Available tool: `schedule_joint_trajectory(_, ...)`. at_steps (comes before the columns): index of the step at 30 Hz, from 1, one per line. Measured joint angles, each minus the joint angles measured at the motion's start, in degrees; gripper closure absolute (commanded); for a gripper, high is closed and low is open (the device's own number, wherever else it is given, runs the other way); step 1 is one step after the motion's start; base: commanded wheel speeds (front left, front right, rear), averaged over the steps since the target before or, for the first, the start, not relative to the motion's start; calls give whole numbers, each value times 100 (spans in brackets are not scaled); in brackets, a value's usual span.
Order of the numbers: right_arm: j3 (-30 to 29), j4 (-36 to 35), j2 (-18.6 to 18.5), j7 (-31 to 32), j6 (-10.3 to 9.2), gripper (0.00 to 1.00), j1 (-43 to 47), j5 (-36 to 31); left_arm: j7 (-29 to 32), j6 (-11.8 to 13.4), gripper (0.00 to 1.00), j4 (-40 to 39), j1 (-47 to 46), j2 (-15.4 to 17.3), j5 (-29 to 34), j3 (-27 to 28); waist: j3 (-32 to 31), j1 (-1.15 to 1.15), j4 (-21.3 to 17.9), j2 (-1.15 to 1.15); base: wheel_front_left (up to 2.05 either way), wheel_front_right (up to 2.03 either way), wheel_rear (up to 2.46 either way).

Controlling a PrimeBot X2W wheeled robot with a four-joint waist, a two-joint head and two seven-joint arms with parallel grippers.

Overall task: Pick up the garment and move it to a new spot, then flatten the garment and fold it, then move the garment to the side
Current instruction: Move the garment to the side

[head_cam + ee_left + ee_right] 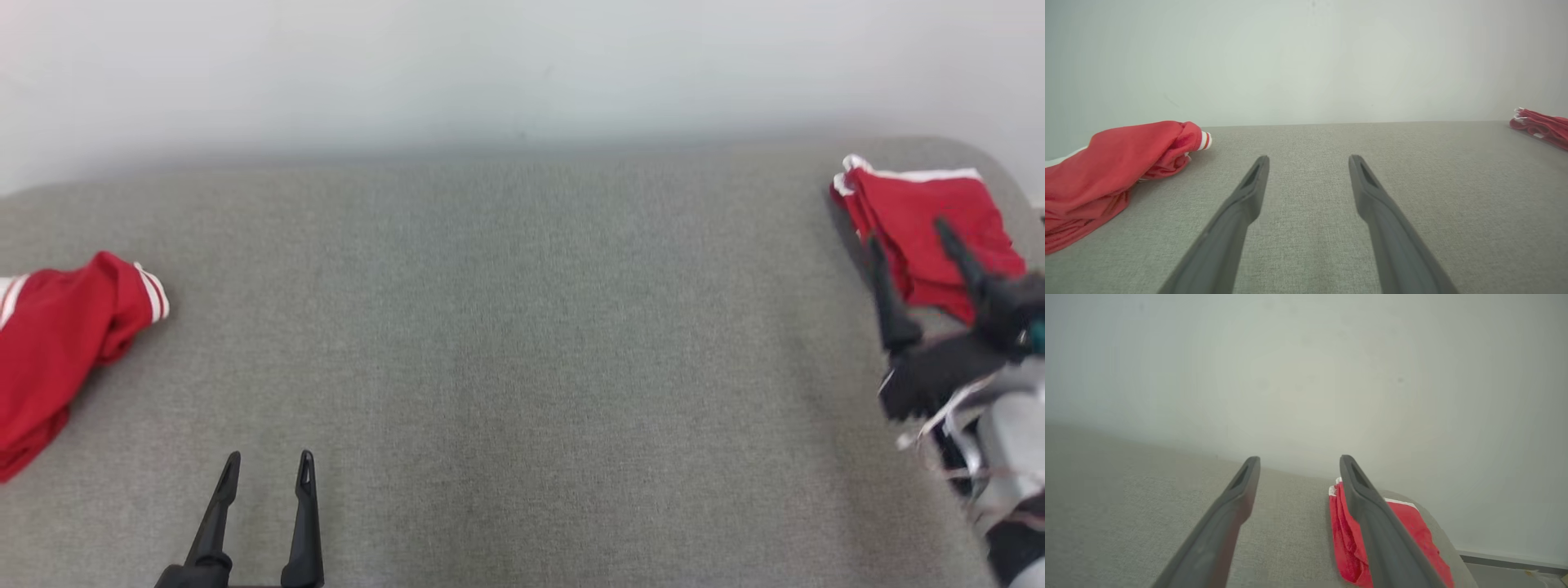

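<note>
A crumpled red garment with white stripes [57, 343] [1106, 171] lies at the left edge of the grey table [522, 343]. A folded red garment with white trim [922, 224] [1408, 531] [1541, 126] rests at the far right corner. My left gripper [269, 465] [1308, 159] stands open near the front edge, right of the crumpled garment and apart from it, with nothing between its fingers. My right gripper [908, 230] [1299, 459] is open above the folded garment's near-left edge, holding nothing.
A pale wall [522, 73] runs behind the table's far edge. The table's rounded right corner [1447, 539] drops to a floor strip [1515, 575]. Wide bare grey cloth surface lies between the two garments.
</note>
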Motion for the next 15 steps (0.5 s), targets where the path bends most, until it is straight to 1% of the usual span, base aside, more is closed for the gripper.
schedule_joint_trajectory(2,-330,-390,226,0,-1,0,424,-126,0,-3,0,26,11,3,-2,8,-127,0,6,0,0,0,0)
schedule_joint_trajectory(6,-1053,-1190,541,0,-1,0,1220,-474,0,-15,0,73,10,2,8,-32,-310,0,66,0,0,0,0)
schedule_joint_trajectory(8,-1408,-1547,777,-1,-1,0,1662,-595,0,-40,0,100,10,1,52,-73,-365,1,130,0,0,0,0)
schedule_joint_trajectory(11,-1610,-2071,1144,-1,-1,0,2329,-760,0,-47,0,132,14,2,65,-97,-452,1,213,0,0,0,0)
schedule_joint_trajectory(15,-1823,-2557,1478,-1,-1,0,2956,-850,0,-47,0,138,78,2,65,-96,-553,1,269,0,0,0,0)
